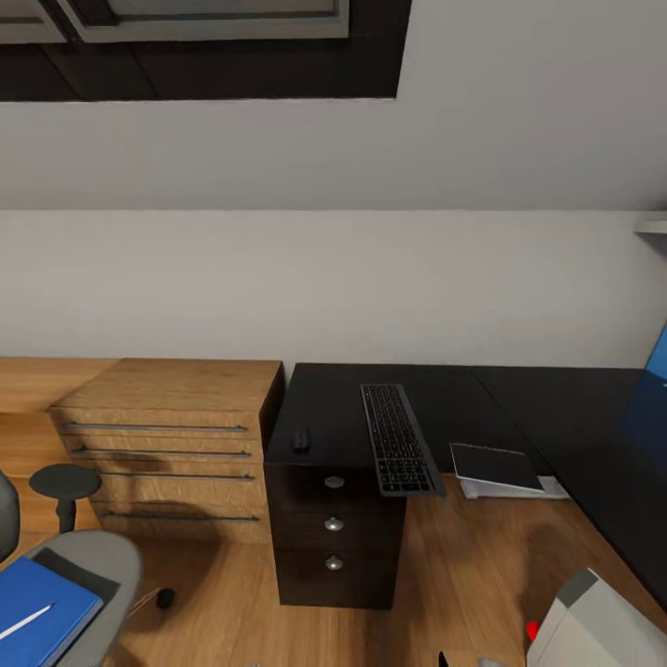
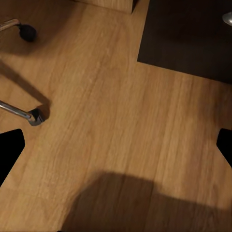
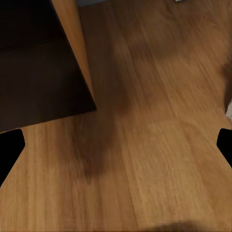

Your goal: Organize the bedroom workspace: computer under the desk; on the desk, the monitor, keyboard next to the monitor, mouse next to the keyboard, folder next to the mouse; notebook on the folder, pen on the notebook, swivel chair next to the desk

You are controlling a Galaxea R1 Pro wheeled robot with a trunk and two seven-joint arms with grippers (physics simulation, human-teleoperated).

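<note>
The black desk (image 1: 519,398) runs from the middle to the right of the head view. Near its left end lies the long keyboard (image 1: 400,440), with the small black mouse (image 1: 301,438) to its left. The grey swivel chair (image 1: 88,560) stands at the lower left and carries a blue flat item, probably the folder (image 1: 42,616), with the thin white pen (image 1: 25,622) on it. A blue-tinted panel, perhaps the monitor (image 1: 648,408), is cut off at the right edge. My left gripper (image 2: 116,150) and right gripper (image 3: 116,147) both hang open over bare wood floor.
A light-wood chest (image 1: 167,435) stands left of the desk's black drawer unit (image 1: 333,533). A flat black item (image 1: 500,468) lies on the desk's front edge, with a separate white thing on the floor below it. Chair casters (image 2: 36,117) sit near my left gripper. A grey-white part (image 1: 593,625) fills the lower right corner.
</note>
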